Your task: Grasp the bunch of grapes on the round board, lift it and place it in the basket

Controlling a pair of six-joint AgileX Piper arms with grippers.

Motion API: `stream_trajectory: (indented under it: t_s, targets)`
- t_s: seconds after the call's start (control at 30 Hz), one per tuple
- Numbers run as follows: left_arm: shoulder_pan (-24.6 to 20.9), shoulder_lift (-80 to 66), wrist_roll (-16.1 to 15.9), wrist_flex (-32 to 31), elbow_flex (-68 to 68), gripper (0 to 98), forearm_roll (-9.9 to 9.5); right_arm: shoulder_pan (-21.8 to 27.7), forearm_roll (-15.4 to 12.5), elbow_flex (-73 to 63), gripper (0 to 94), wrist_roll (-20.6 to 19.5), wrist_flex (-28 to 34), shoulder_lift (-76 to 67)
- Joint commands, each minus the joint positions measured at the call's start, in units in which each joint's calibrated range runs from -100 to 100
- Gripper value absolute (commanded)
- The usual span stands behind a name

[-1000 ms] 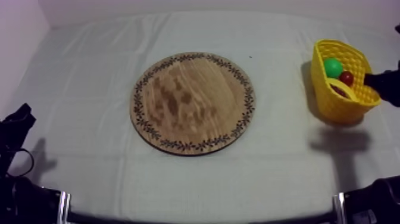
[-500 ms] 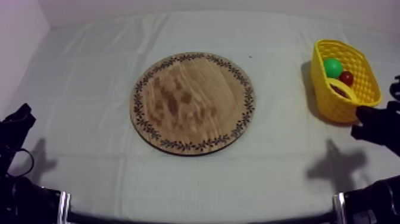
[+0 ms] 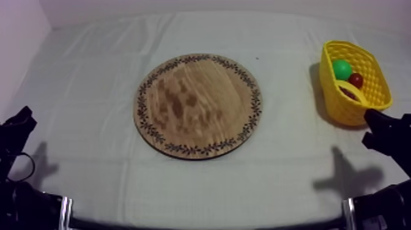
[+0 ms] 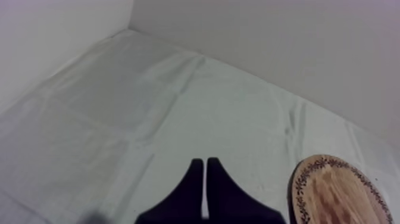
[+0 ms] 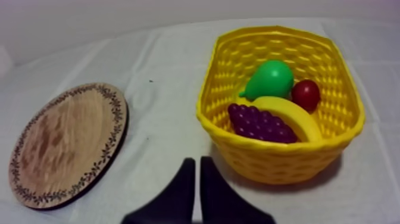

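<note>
The bunch of grapes point(image 5: 259, 122) lies inside the basket point(image 5: 280, 161), tucked in front of the banana point(image 5: 291, 116), with the pear point(image 5: 271, 77) and the small red fruit point(image 5: 305, 94) behind it. The board point(image 3: 199, 105) is bare, so I judge the placing done.

My right pincer point(image 5: 197, 162) has its fingers together on nothing and hangs just in front of the basket's near wall. My left pincer point(image 4: 204, 164) is likewise together, low at its own side of the counter point(image 3: 92, 79), well apart from the board.

What is left, I think, is to bring the right arm to rest. I would lift first and then draw away from the basket, fingers closed, so that nothing catches the woven rim and tips it.

The banana lies behind the grapes, and the basket wall hides how they sit on the bottom. From above they are only a dark patch inside the banana's curve. The board's near edge is cut off beside my left pincer.
</note>
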Motion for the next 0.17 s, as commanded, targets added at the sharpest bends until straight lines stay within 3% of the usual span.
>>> stream_trajectory:
  t_s: [0.0,0.13]
  targets:
    - [0.0,0.0,0.0,0.0,0.0,0.0,0.01,-0.1,0.2,0.1,0.4,9.5,-0.3,-0.1]
    - [0.0,0.0,0.0,0.0,0.0,0.0,0.01,-0.2,0.4,0.2,0.4,12.3,-0.4,-0.3]
